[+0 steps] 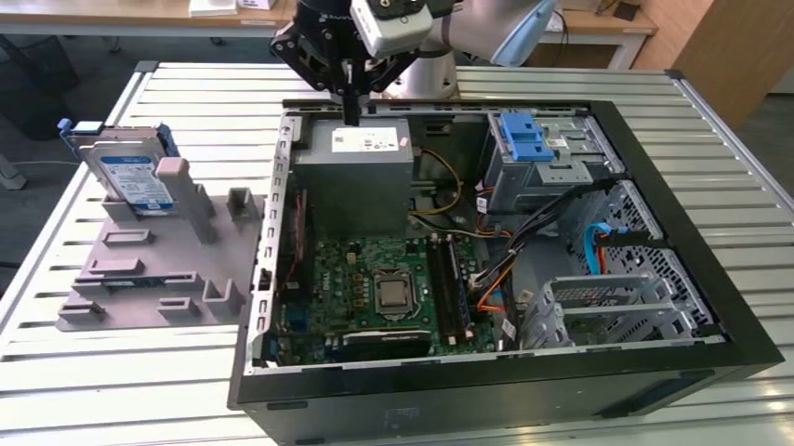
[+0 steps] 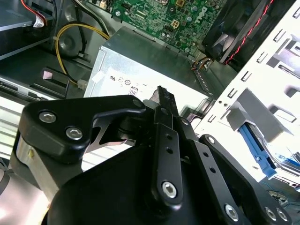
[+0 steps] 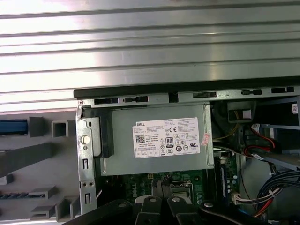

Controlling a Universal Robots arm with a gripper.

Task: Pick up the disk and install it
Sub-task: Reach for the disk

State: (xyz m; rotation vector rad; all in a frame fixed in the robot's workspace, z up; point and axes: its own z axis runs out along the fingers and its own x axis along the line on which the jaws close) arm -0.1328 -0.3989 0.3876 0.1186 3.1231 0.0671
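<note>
The tool, fingers closed together on nothing, is hovering over the power supply inside the open computer case, while the disk is standing upright in a grey holder on the desk, well apart.

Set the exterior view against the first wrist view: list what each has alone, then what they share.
Exterior view: the labelled face of the disk, upright outside the case, and the drive cage with its blue latch. First wrist view: the round knob on the case bracket. Both: the power supply and the shut, empty gripper over it.
</note>
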